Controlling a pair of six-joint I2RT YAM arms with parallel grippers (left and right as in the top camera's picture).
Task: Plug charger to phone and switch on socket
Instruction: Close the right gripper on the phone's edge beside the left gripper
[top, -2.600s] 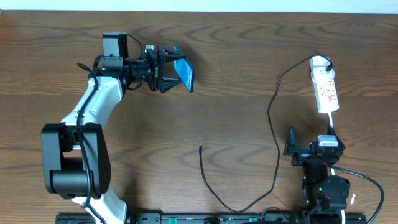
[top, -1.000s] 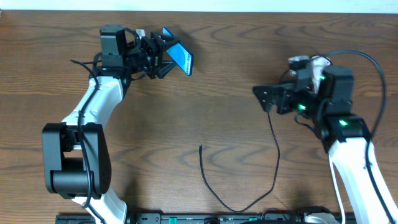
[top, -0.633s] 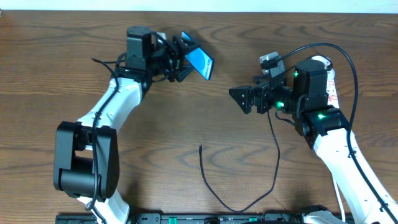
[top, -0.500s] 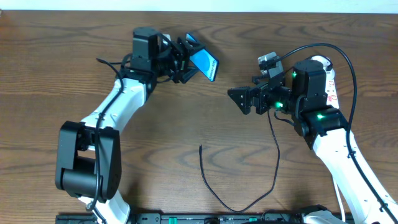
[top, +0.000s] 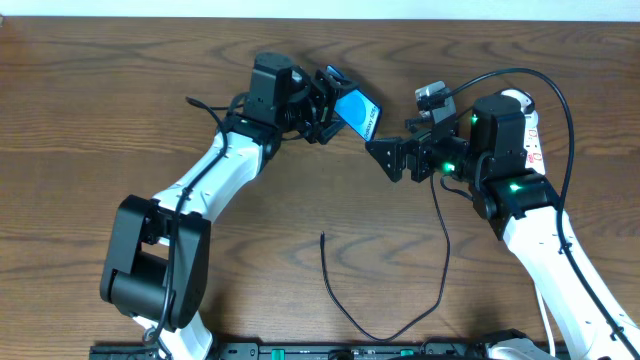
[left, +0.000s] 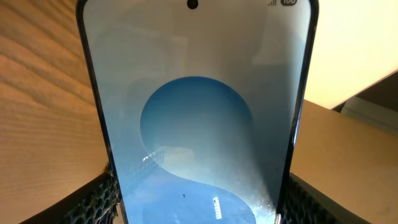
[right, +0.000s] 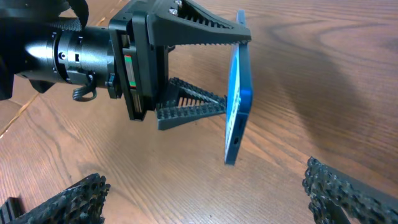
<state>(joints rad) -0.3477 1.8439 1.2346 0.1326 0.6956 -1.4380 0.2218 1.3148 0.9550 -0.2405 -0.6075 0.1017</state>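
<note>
charger (top: 446, 255): long thin black cable loose on the table (top: 200, 260); it runs from under the right arm toward the front edge, loops, and comes back up between the two arms; we can't see its far end
socket (top: 516, 99): white strip at the back right, mostly hidden behind the right arm; only the rounded end and a sliver show, and we can't read the switch
phone (top: 356, 108): off the table and tilted, blue screen turned to the left wrist camera (left: 199, 124), thin edge turned to the right wrist camera (right: 237, 106)
left gripper (top: 336, 102): clamped on the phone's two long sides, so this arm is busy
right gripper (top: 384, 160): spread wide with nothing in it, both fingers (right: 68, 202) clear of everything; it sits just beside the phone's lower end and points at it
plug tip (top: 322, 237): lies flat, apart from both grippers
key relation: from the right gripper the tip lies toward the front edge and a little to the robot's left; that end stretch of cable runs roughly front to back
nearer arm: right, and it's the free one, so we judge it should fetch the tip
phone vs right gripper: close and nearly facing, not touching
port: small dark slot on the phone's thin lower edge, visible to the right wrist camera
</note>
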